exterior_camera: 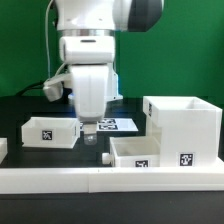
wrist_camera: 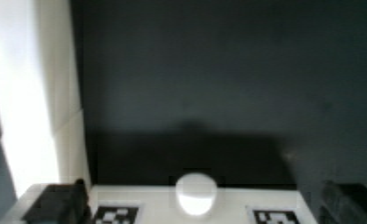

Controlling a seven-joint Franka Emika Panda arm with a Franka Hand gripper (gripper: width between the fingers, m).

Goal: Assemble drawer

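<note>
A large white open box, the drawer case [exterior_camera: 182, 128], stands at the exterior view's right. A small white drawer tray [exterior_camera: 134, 152] sits at its left side, and a second tray [exterior_camera: 48, 132] is at the left. My gripper [exterior_camera: 90, 130] hangs low between the two trays, close to the left one's right end. In the wrist view my gripper [wrist_camera: 201, 208] is open, its dark fingers [wrist_camera: 55, 202] wide apart. Between them lies a rounded white knob [wrist_camera: 198, 188] on a white tagged face [wrist_camera: 153, 195]. I cannot tell which part that face belongs to.
The marker board [exterior_camera: 118, 124] lies flat on the black table behind the gripper. A low white wall [exterior_camera: 110, 180] runs along the table's front edge. In the wrist view a tall white surface [wrist_camera: 20, 100] fills one side, with black table [wrist_camera: 215, 90] beside it.
</note>
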